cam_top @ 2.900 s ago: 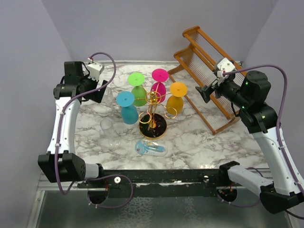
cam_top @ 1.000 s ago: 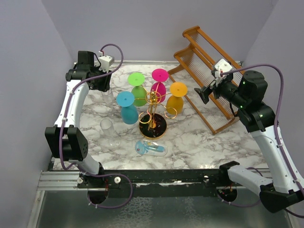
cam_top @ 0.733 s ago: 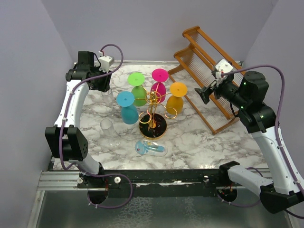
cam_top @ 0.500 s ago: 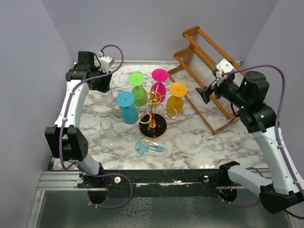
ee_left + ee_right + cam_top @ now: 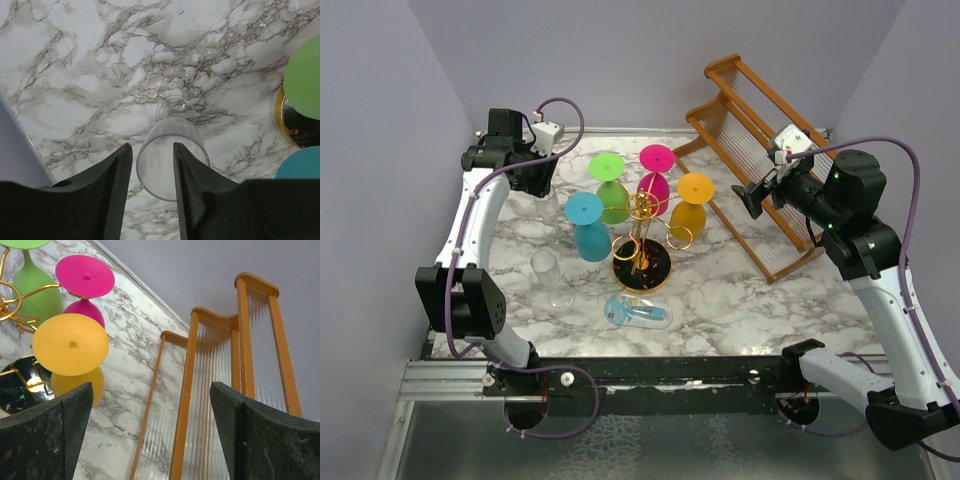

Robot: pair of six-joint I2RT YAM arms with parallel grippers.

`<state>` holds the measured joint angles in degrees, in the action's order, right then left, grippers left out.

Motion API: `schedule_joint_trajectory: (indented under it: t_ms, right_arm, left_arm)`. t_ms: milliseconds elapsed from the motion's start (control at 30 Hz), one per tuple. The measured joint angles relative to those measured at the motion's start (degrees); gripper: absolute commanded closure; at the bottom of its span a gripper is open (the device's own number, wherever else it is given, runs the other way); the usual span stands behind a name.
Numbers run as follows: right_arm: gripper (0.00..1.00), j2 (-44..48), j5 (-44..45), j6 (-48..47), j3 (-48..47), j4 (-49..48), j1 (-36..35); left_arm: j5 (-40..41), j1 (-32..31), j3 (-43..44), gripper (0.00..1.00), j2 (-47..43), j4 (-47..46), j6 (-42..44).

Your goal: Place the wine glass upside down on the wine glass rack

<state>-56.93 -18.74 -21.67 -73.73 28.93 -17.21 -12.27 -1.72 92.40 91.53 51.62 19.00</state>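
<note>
Left jaws half apart, above a clear wine glass point(image 5: 171, 167); inverted green glass point(image 5: 611, 198) and teal glass point(image 5: 590, 236) stand between it and the gold wire rack point(image 5: 642, 258). Right jaws wide, empty.

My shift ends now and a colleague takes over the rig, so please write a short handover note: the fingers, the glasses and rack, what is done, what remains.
The left gripper: fingers partly open above a clear wine glass at the table's far left; no grip visible.
The right gripper: fingers wide open, empty, raised beside the wooden rack.
The gold rack stands mid-table.
Done, it seems: the blue glass, green glass, pink glass and yellow glass sit base up around it.
Left: that clear wine glass and a second clear glass standing nearer the arms; a flat pale blue item lies before the rack's base.
</note>
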Motion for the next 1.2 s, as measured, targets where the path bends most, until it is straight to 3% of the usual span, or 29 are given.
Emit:
schedule_joint_trajectory:
  t_ms: [167,433,567,833,1200]
  right_arm:
    - [0.00,0.0,0.0,0.0,0.2,0.0,0.1]
    - [0.00,0.1,0.0,0.0,0.3,0.0,0.1]
    - [0.00,0.1,0.0,0.0,0.3,0.0,0.1]
    - [0.01,0.1,0.0,0.0,0.3,0.0,0.1]
    - [0.00,0.2,0.0,0.0,0.3,0.0,0.1]
  left_arm:
    - [0.3,-0.6,0.0,0.66,0.0,0.2,0.2]
    - [1.5,-1.6,0.9,0.93,0.0,1.0,0.9]
    - [2.2,-2.1,2.8,1.00,0.0,1.8,1.4]
    - [8.4,-4.8,5.0,1.00,0.0,2.5,2.5]
    - [23.2,-11.1,5.4,1.00,-2.3,1.7,4.2]
